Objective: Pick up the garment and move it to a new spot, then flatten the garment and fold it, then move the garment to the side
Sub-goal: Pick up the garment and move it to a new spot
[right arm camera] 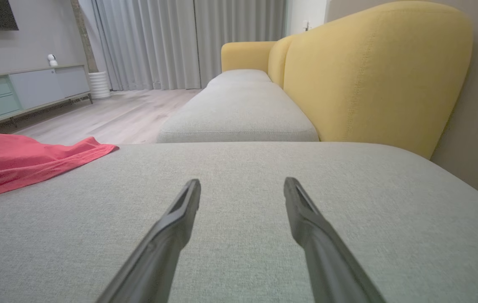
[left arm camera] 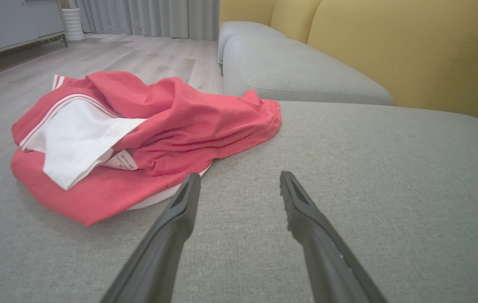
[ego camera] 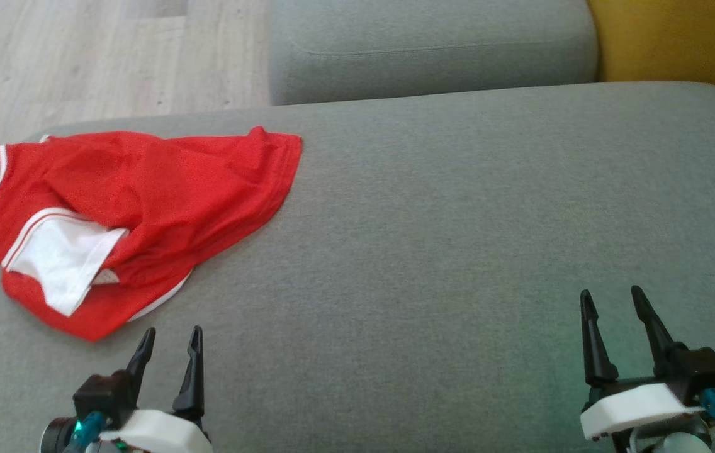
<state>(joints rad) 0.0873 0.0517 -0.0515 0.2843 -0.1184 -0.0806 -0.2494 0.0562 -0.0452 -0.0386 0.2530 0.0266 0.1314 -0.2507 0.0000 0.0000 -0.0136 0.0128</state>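
A crumpled red garment with white trim and a white inner panel lies on the left part of a grey sofa seat cushion. My left gripper hovers open just short of the garment's near edge, with nothing between its fingers. In the left wrist view the garment lies ahead and to the left of the left gripper. My right gripper stands open over bare cushion at the lower right, far from the garment. In the right wrist view a red edge of the garment shows at the left, away from the right gripper.
A second grey seat cushion adjoins at the back. The yellow sofa backrest runs along the right. Wooden floor lies beyond the cushion's left edge, close to the garment. A cabinet and curtains stand far off.
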